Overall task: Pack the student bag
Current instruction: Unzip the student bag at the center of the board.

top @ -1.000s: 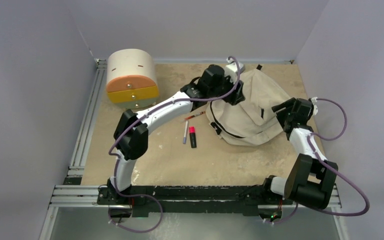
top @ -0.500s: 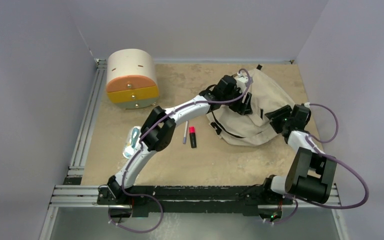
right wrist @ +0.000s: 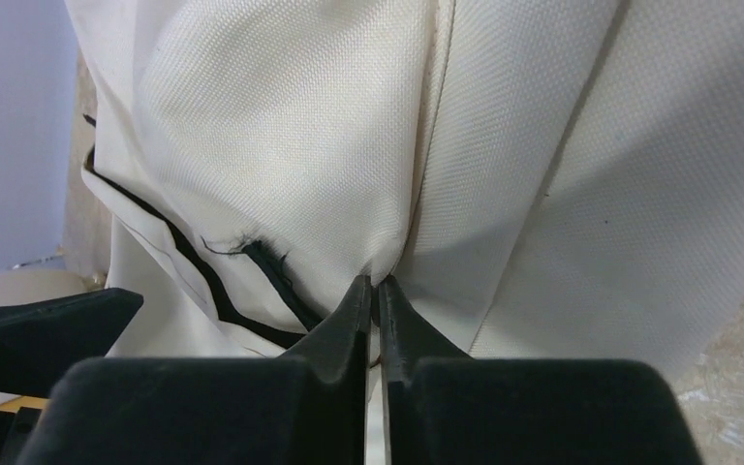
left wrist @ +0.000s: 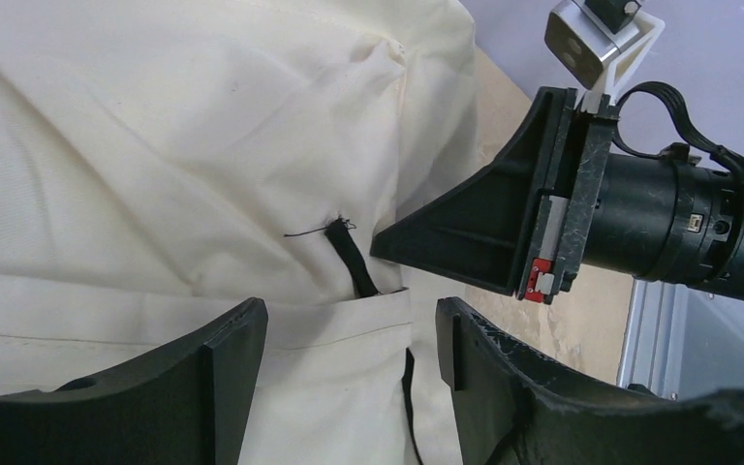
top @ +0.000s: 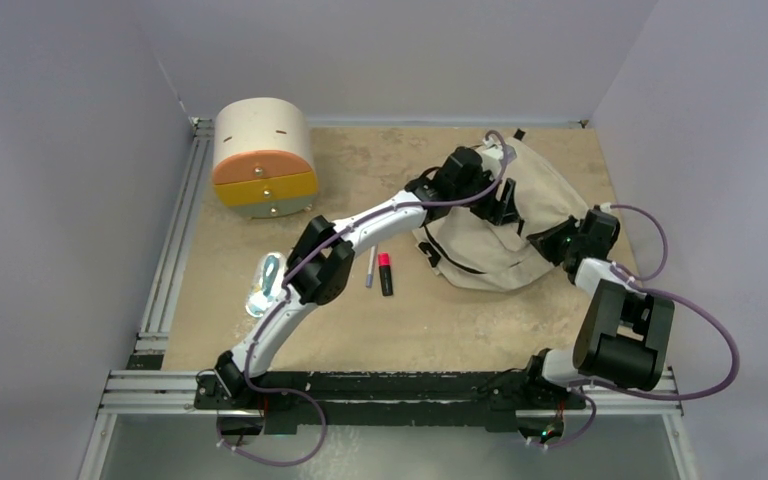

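- Right gripper (right wrist: 375, 286): clenched on a raised fold of cream cloth on the student bag (top: 490, 255), its 2 fingers pressed together with the pleat between them.
- Left gripper (left wrist: 349, 325): released, jaws spread, hanging just above the bag with a short black tab (left wrist: 349, 260) lying a little beyond the gap.
- Bag location: far right part of the table (top: 360, 330), slumped on its side, with both wrists over it.
- Step in hand (judgement): getting the bag open. The right arm anchors the cloth while the left lines up on the tab.
- Next move (judgement): the left needs to advance until the tab sits between its fingers, close on it, then draw along the black zipper line against the right's hold.
- Not yet packed: pen (top: 370, 266) and red-and-black marker (top: 385, 273) lie on the table just left of the bag.
- Hard to make out: whether the frayed tab is a zipper pull or a strap end, and whether any zipper is open.
- A shiny object (top: 265, 285) beside the left arm's elbow cannot be identified.
- Drawer box (top: 262, 160) stands well apart at the far left.
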`<state>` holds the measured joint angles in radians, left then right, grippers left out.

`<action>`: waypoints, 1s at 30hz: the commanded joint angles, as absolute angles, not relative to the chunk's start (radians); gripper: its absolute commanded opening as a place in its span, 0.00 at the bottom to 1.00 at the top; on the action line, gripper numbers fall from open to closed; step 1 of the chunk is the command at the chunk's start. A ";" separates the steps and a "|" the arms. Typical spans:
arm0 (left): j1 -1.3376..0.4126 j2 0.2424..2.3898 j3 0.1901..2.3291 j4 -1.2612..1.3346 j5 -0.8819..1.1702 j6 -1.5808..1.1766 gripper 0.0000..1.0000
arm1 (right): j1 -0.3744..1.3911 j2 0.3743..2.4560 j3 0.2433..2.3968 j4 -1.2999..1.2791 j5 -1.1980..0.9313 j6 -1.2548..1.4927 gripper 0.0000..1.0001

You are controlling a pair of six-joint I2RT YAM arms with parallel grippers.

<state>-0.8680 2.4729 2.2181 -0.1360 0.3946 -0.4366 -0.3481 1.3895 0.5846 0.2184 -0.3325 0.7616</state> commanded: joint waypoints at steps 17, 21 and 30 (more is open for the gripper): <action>-0.950 2.563 2.331 -0.124 0.158 -0.282 0.66 | -0.344 1.347 0.563 0.292 -0.471 0.708 0.00; -0.971 2.581 2.357 -0.132 0.089 -0.225 0.67 | -0.344 1.333 0.557 0.289 -0.479 0.707 0.00; -1.006 2.621 2.395 -0.153 -0.022 -0.125 0.56 | -0.342 1.301 0.542 0.285 -0.507 0.705 0.00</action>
